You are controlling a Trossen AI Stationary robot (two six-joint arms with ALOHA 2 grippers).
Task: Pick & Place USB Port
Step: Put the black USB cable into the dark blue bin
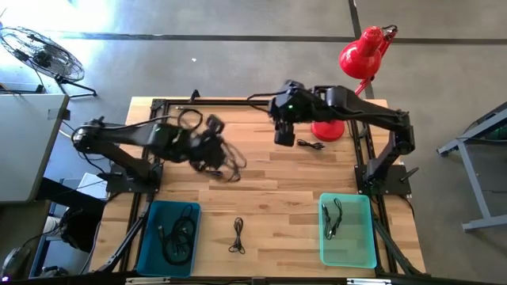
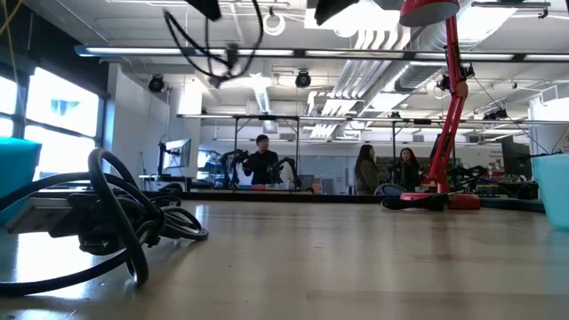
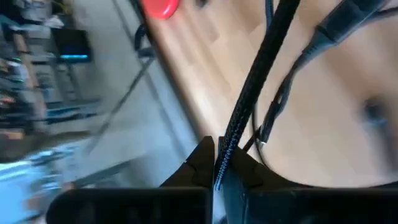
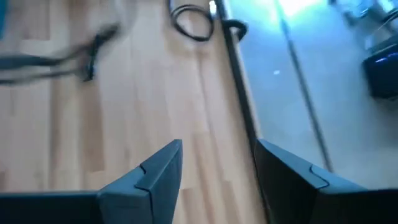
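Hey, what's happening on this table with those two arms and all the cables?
Two robot arms are sorting cables on a wooden table. The left gripper is shut on a black cable, holding it lifted over the left middle of the table. The right gripper hangs open near the back, beside a small cable and a red lamp. One cable lies at the front between a blue bin and a green bin, both already holding cables.

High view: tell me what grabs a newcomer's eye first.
The red lamp at the table's far right corner stands out most. Next comes the black cable dangling from the left gripper above the table's middle left, then the blue bin and green bin along the near edge.
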